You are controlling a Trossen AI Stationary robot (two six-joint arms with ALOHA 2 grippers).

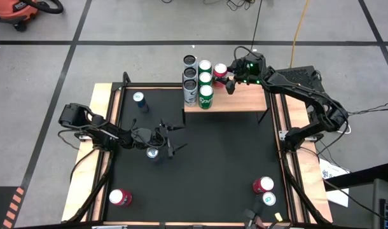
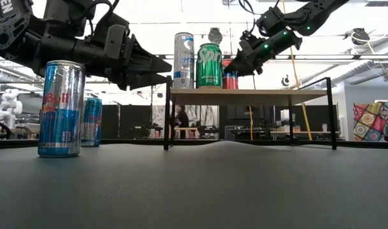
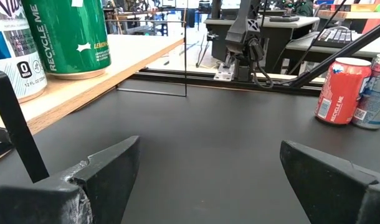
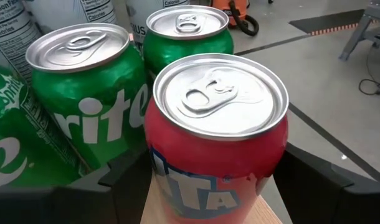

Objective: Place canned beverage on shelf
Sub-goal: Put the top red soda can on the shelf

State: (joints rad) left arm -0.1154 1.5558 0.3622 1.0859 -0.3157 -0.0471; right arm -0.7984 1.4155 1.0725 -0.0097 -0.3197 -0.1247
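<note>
Right gripper (image 1: 229,81) at upper centre-right of the high view, fingers clasped around the red aluminium beverage can (image 4: 218,146) — can stood on the light wood plank shelf with thin black legs (image 1: 242,98), just beside three green cans (image 1: 205,79). Placing step looked nearly done; next move called for releasing and backing off without nudging neighbours. Left gripper (image 1: 167,138) waited centre-left over the black table (image 1: 226,159), fingers spread, empty.

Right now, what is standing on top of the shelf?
On the shelf stand cans: silver ones, green ones and a red one, which sits between the right end effector's fingers. The labels are partly hidden.
</note>
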